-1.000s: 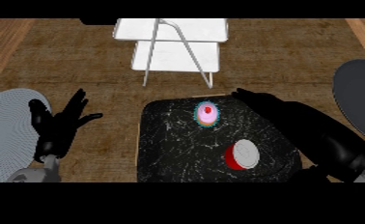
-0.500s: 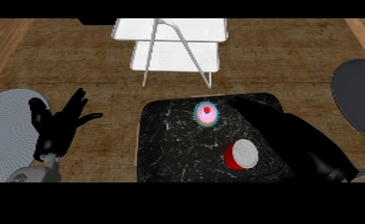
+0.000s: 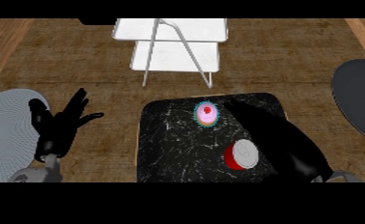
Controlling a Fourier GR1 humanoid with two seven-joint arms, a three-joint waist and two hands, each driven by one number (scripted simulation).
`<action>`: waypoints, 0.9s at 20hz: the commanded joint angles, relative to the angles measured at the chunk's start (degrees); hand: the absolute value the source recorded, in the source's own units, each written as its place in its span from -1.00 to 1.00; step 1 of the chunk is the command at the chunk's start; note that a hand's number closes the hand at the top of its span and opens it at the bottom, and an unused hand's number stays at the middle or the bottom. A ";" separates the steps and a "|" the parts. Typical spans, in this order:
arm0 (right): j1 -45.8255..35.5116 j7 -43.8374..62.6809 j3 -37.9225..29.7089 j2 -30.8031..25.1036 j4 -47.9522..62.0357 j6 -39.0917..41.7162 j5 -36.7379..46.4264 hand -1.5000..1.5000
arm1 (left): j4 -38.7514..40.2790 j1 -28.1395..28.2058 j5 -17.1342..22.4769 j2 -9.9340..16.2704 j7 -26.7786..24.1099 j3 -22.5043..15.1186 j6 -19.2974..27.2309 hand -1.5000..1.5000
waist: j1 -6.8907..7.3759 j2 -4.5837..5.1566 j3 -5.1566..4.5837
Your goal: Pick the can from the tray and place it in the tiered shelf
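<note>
Right hand (image 3: 274,133) advanced, can (image 3: 242,155) just beside

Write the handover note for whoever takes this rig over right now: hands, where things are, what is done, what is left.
Left hand: open, fingers up, resting at the view's left; holds nothing.
Right hand: open, stretched over the tray, fingers pointing past the cupcake; holds nothing.
Can: red with a white top, on the tray's right part, just left of the right hand; whether they touch, I cannot tell.
Tiered shelf: white, beyond the tray at the counter's far side; nothing seen on it.
Done: nothing yet; the can is not grasped.
Left: grasp the can, lift it, place it in the shelf.
</note>
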 commanded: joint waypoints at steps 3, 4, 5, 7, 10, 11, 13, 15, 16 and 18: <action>3.31 -4.56 -0.48 1.12 3.57 0.23 7.78 -1.00 | 4.35 -2.57 -1.35 -1.66 1.50 0.16 -0.49 0.00 | -0.44 0.43 -0.49; 3.94 -3.27 3.44 4.23 4.62 -1.54 12.04 -1.00 | 2.63 -0.50 -0.09 -0.24 1.15 1.60 -2.25 0.00 | -0.21 0.39 -0.49; 2.91 -4.91 -0.21 3.23 5.73 0.79 9.90 -1.00 | 0.13 1.08 -0.74 -1.25 2.38 0.15 -1.92 0.00 | -0.10 0.37 -0.48; 5.86 -8.37 0.20 2.49 4.83 -0.64 12.82 -1.00 | -2.44 2.95 -1.43 -2.20 2.37 -0.08 -0.76 0.00 | -0.07 0.33 -0.47; 6.12 -14.87 -2.58 3.18 10.07 -2.27 13.91 -1.00 | 3.87 -1.08 -1.51 -1.44 1.24 1.94 -2.58 0.00 | -0.27 0.43 -0.47; 4.19 -10.79 -1.74 7.14 8.51 -0.89 14.22 -1.00 | 2.54 0.64 -0.69 -0.03 0.47 2.91 -5.22 0.00 | -0.11 0.38 -0.49; 5.17 -14.47 0.02 9.11 13.21 -3.65 17.74 -1.00 | 1.80 -0.33 -1.58 -2.28 1.76 2.24 -2.56 0.00 | -0.06 0.40 -0.48; 5.67 -11.20 0.29 10.44 9.50 -1.05 17.93 -1.00 | 0.38 0.77 -2.78 -2.80 2.57 1.54 -2.19 0.00 | -0.17 0.34 -0.49; 4.64 -17.26 -1.42 9.88 14.94 -2.79 18.62 -1.00 | 1.79 0.79 -4.16 -3.28 0.98 0.92 -2.01 0.00 | -0.09 0.40 -0.48; 3.23 -18.73 -2.64 11.21 17.68 -2.86 19.20 -1.00 | 0.58 3.43 -3.18 -3.67 -0.15 1.74 -2.92 0.00 | 0.06 0.40 -0.48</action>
